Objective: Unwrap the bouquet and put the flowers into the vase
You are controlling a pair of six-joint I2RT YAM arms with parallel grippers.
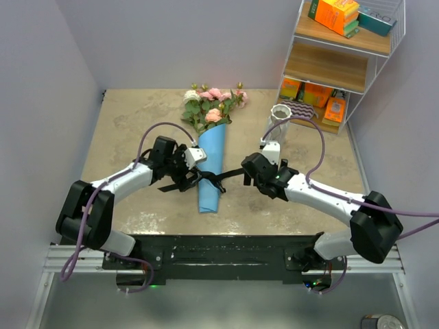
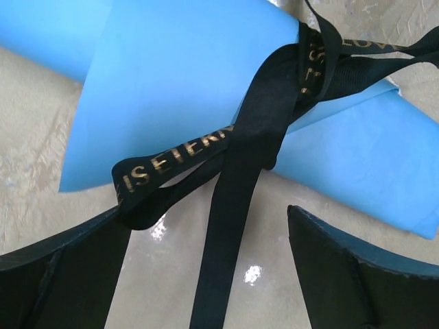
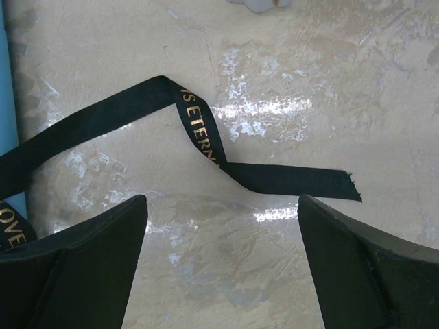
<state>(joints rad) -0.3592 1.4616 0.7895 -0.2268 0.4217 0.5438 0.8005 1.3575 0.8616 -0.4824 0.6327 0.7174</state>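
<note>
1. Bouquet (image 1: 210, 147): flat on the table (image 1: 123, 130), near its middle, between the two grippers. Blooms toward the far wall, narrow end toward the arm bases.
2. Flowers (image 1: 212, 103): pink, peach and cream roses with green leaves, spilling from the wide mouth of the wrap; not yet unwrapped.
3. Blue paper cone (image 2: 192, 82): closed round the stems, bound low down.
4. Black ribbon (image 2: 254, 137): knotted round the cone, gold lettering along it. One tail running down between the left jaws, another trailing to the right across the tabletop.
5. Left gripper (image 2: 206, 219): jaws wide apart, low over the knot, straddling a ribbon loop and tail. Loop right at the tip of one finger (image 2: 68, 274), contact not clear; nothing clamped.
6. Right gripper (image 3: 223, 205): jaws spread wide, just right of the cone. Frayed ribbon end flat on the tabletop ahead of the fingers (image 3: 370, 274), not pinched.
7. Vase (image 1: 281, 116): upright at the far right of the table, beside a wire shelf (image 1: 343, 62), well apart from the bouquet.
8. Orange boxes (image 1: 312, 92): on the shelf's lowest level, behind the vase.
</note>
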